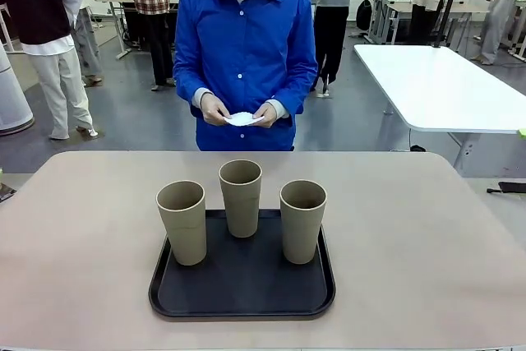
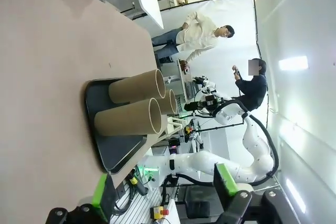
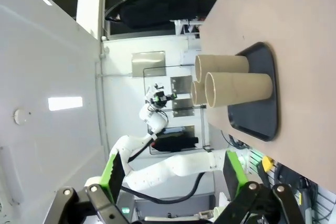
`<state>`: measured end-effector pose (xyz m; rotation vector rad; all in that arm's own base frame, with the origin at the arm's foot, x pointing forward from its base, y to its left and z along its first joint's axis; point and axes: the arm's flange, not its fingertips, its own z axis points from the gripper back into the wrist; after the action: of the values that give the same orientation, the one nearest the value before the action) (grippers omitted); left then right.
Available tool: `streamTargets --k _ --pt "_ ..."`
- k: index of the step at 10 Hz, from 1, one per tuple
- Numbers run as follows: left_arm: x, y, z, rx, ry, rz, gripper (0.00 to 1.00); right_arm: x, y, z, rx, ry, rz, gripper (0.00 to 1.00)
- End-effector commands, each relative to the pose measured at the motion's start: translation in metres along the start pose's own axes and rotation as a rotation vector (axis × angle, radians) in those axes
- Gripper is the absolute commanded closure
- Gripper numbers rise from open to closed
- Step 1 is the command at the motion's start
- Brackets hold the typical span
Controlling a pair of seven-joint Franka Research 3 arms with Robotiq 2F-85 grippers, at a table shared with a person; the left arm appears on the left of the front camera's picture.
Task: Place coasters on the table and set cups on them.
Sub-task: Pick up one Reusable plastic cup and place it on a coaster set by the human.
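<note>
Three cups (image 1: 240,196): they stand upright on the tray, mouths up. Two are nearer to the robot and one is behind, between them. They are close together but not touching.
Inside the cups: from the front I see only the upper inner wall of each, the same khaki colour. The bottoms are hidden.
Tray (image 1: 242,293): black, with a low rim. It lies flat on the table, in the middle of the near side, and holds only the cups.
Table (image 1: 82,236): a beige top. The tray rests on it.
Coasters (image 1: 242,119): white and thin, held between both hands (image 1: 215,109) of the person (image 1: 245,47) in a blue shirt. They are at waist height beyond the far edge of the table, well apart from the cups. I cannot tell how many there are.
Left gripper (image 2: 161,190): its fingers are spread wide and grip nothing. It is off the table's side, well apart from the tray, with the cups ahead of it.
Right gripper (image 3: 173,174): its fingers are also spread wide with nothing between them. It is well apart from the tray on the other side.
</note>
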<state>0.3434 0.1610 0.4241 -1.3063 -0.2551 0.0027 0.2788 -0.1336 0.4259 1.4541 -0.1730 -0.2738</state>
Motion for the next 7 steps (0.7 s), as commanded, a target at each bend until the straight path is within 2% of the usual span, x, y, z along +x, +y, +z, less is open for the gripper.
streamTargets --k 1,3,4,7 --pt "0.002 -0.013 -0.012 0.008 -0.024 -0.029 0.00 -0.003 0.003 -0.001 -0.051 0.028 0.021 0.00" --pt "0.003 -0.023 -0.015 0.022 -0.016 -0.075 0.00 -0.003 0.003 -0.002 -0.064 0.033 0.021 0.00" --pt "0.004 -0.008 -0.006 0.009 0.004 -0.022 0.00 -0.003 0.002 -0.003 -0.034 0.024 0.008 0.00" --pt "0.004 -0.008 -0.006 0.009 0.004 -0.022 0.00 -0.003 0.002 -0.003 -0.034 0.024 0.008 0.00"
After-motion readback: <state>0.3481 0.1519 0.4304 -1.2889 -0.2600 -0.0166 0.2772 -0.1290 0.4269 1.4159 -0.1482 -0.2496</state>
